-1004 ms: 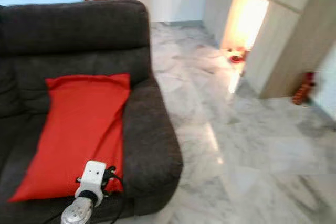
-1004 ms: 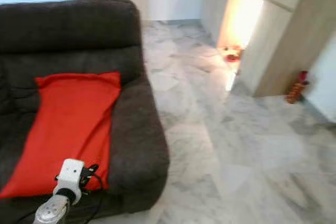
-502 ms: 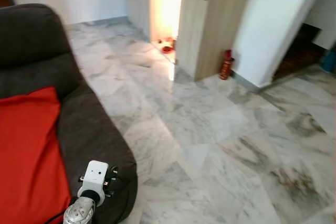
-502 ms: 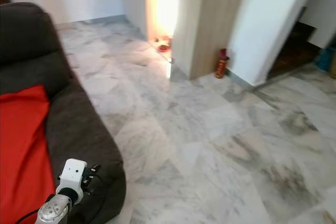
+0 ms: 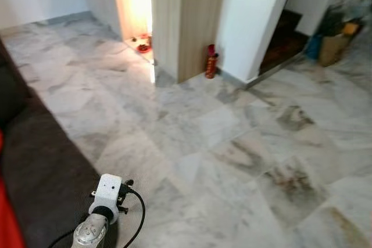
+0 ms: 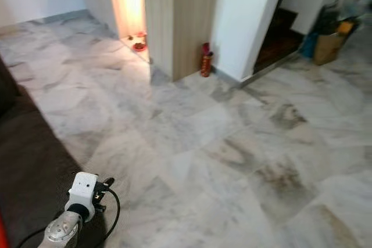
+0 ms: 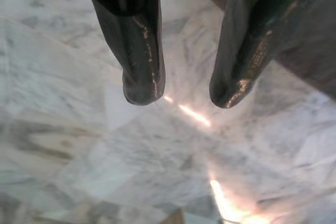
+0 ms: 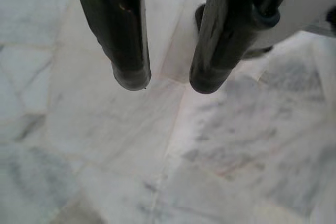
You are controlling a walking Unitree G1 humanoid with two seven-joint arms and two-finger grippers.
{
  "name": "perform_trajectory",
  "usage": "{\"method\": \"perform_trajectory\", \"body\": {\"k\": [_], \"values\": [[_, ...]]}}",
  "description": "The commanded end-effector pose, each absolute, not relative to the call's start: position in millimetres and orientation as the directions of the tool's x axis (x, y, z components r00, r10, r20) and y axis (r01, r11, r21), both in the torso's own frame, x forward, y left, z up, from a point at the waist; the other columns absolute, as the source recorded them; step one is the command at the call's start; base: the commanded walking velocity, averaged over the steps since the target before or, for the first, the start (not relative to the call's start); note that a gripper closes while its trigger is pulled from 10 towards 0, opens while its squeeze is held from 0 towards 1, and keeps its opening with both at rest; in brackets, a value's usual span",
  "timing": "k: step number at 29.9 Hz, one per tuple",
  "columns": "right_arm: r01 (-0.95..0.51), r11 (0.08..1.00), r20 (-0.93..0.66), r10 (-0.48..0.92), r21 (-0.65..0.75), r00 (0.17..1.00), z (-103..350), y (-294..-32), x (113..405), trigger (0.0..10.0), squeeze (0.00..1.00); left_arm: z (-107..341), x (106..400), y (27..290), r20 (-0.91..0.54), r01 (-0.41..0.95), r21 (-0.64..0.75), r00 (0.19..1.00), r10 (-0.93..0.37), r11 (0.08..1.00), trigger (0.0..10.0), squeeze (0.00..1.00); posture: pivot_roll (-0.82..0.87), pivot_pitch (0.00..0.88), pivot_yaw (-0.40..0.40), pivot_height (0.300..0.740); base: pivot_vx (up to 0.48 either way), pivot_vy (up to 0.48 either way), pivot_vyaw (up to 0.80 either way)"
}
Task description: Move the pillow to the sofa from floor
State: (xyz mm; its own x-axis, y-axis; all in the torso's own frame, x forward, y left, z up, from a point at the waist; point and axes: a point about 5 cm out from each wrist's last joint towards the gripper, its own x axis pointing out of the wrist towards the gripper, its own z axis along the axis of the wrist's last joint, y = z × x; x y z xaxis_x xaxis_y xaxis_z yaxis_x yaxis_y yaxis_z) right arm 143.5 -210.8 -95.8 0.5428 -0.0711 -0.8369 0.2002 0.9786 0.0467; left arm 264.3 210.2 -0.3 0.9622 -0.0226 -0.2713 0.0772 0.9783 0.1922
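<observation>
Evidently, with the red pillow (image 5: pixel 4 225) seen lying on the dark sofa (image 5: pixel 40 166) at its front edge, and both the left end effector (image 7: pixel 178 90) and right end effector (image 8: pixel 165 80) parted and empty over the marble floor (image 5: pixel 232 143), a needless regrasp is risked.

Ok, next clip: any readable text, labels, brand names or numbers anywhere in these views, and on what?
None can be read.
The red bottle by the wooden cabinet: any label is too small and blurred.
The boxes in the far corner: no legible print.
The white wrist unit on the left arm: no markings show.
</observation>
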Motion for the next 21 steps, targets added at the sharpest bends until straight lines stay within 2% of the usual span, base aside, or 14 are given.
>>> {"method": "perform_trajectory", "body": {"k": [1, 12, 18, 21], "values": [[0.206, 0.978, -0.856, -0.072, 0.041, 0.512, -99.5, -211.5, 133.2, 10.0, 0.00, -1.9, 263.5, 209.2, -0.282, 0.088, 0.195, 0.959, -0.031, 0.977, 10.0, 0.00, 0.01, 0.036, 0.014, 0.740, 0.000, 0.000, -0.80], [0.209, 0.977, -0.856, -0.079, 0.035, 0.511, -99.2, -214.8, 132.3, 10.0, 0.00, -1.5, 263.5, 209.4, -0.277, 0.084, 0.203, 0.961, -0.025, 0.975, 10.0, 0.00, 0.01, 0.028, 0.013, 0.740, 0.000, 0.000, -0.80], [0.205, 0.978, -0.856, -0.076, 0.036, 0.512, -99.2, -214.5, 132.5, 10.0, 0.00, -2.0, 262.8, 210.4, -0.280, 0.086, 0.218, 0.960, -0.022, 0.972, 10.0, 0.00, 0.01, 0.024, 0.012, 0.740, 0.000, -0.476, -0.80], [0.204, 0.978, -0.856, -0.075, 0.037, 0.512, -99.2, -214.6, 132.4, 10.0, 0.00, -4.3, 260.9, 211.6, -0.295, 0.079, 0.209, 0.956, -0.015, 0.975, 10.0, 0.00, 0.01, 0.023, 0.012, 0.740, 0.000, -0.116, -0.80]]}}
